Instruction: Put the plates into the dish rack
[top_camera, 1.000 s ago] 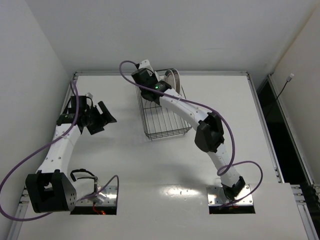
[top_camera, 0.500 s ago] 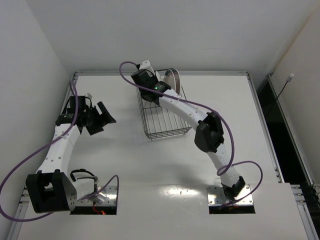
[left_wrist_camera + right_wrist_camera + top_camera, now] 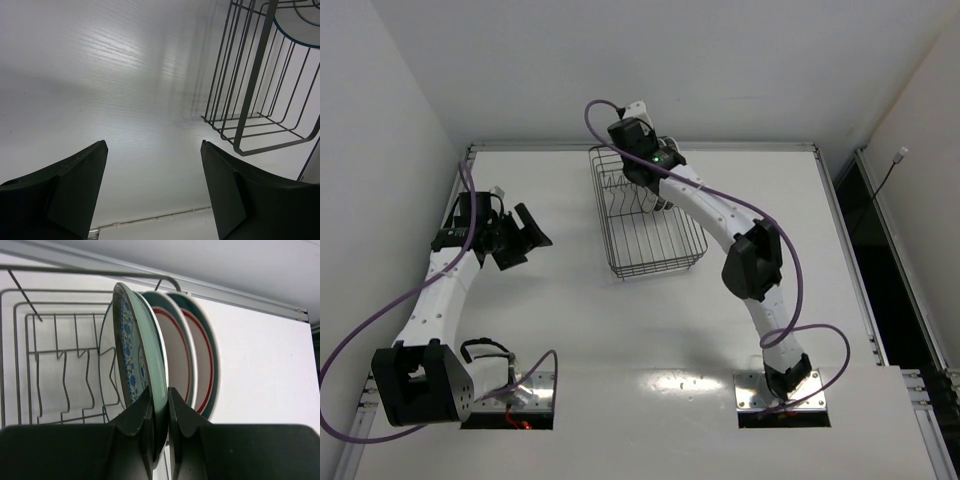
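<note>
Right wrist view: the teal plate [image 3: 131, 355] is clamped by its rim in the right gripper [image 3: 159, 396], held upright in the dish rack [image 3: 75, 271] beside two green-rimmed plates [image 3: 176, 347]. The left gripper [image 3: 152, 146] is held spread and empty, apart from the rack. If released before being seated between prongs [image 3: 65, 375], the plate could be tipped against its neighbours.

White table [image 3: 570, 320], pale walls [image 3: 670, 60]

1 teal plate [image 3: 131, 360], 2 grn-rim plates [image 3: 176, 355], 1 dish rack [image 3: 655, 240], 2 arms [image 3: 440, 290] [image 3: 705, 205].
</note>
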Robot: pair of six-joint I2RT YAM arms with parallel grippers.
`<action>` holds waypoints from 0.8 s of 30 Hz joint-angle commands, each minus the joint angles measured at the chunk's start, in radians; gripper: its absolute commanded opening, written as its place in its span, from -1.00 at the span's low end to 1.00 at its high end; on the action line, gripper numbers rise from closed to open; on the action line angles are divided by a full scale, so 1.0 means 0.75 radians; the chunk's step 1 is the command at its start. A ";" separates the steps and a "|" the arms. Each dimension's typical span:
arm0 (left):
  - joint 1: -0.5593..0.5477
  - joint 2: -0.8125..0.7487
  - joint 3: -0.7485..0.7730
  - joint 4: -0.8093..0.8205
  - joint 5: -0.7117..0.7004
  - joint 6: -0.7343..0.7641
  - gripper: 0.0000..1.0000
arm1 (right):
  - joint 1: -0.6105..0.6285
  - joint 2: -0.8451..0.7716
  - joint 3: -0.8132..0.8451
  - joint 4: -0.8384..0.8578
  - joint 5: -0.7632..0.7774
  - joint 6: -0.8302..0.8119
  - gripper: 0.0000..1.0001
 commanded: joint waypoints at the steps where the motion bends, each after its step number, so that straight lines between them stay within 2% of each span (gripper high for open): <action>1: 0.016 -0.028 0.014 0.009 0.017 0.013 0.45 | -0.001 -0.138 0.005 0.113 -0.053 -0.031 -1.00; 10: 0.016 -0.028 0.002 0.009 0.017 0.013 0.45 | 0.011 -0.132 0.017 0.150 -0.155 -0.058 -1.00; 24: 0.065 -0.028 -0.023 0.009 0.017 0.052 0.45 | 0.024 0.017 0.029 0.135 -0.070 -0.058 -1.00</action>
